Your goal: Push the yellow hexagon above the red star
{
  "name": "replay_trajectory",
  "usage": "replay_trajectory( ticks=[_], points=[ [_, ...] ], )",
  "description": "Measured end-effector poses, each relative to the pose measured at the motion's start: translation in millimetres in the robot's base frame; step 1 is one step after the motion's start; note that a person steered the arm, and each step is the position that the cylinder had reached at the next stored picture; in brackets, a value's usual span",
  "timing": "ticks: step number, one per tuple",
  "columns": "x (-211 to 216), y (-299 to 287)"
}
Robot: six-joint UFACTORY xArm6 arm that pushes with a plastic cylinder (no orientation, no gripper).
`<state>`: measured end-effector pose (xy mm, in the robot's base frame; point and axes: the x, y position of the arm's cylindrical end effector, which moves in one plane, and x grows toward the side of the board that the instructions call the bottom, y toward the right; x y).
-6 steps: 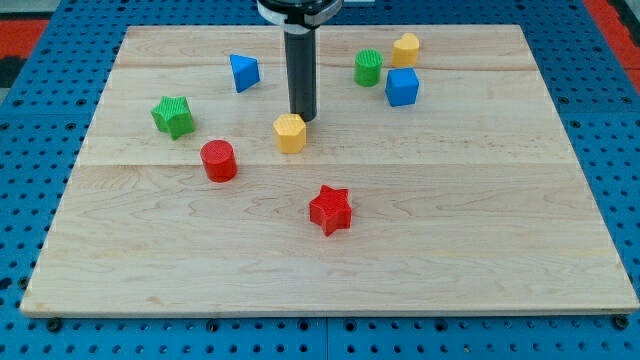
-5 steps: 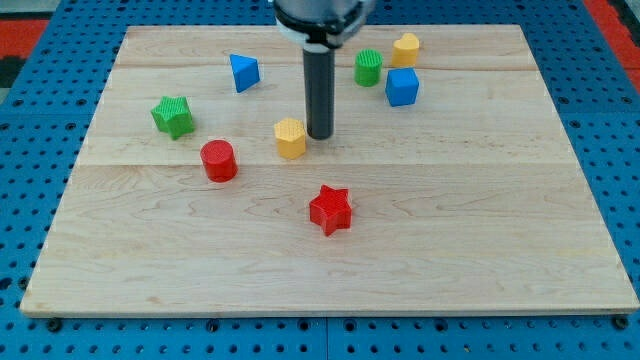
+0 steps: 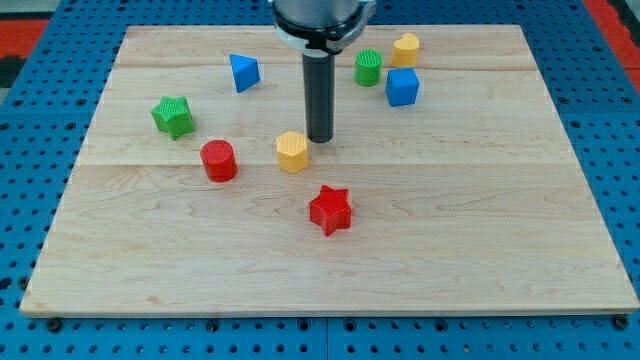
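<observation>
My tip (image 3: 320, 139) rests on the surface (image 3: 480, 220), just beside the yellow hexagon (image 3: 292, 152) on its upper right. I carry no fingers, only a bare rod, so nothing is grasped. The hexagon lies up and left of the red star (image 3: 330, 209). To seat it squarely above the star, I should circle to its left face and nudge rightward, gently.

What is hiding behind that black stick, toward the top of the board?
Behind my tip and the rod only bare wooden board shows on either side; the strip the rod covers cannot be seen. The yellow hexagon sits just left and below the tip.
</observation>
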<state>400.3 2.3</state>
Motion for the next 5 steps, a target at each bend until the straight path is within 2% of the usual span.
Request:
replay_trajectory(
  ticks=[1,2,3,4,5],
  points=[
    [16.1,17.1],
    [-1.0,7.7],
    [-12.5,-63.6],
    [26.9,-60.8],
    [9.8,-41.9]
  ],
)
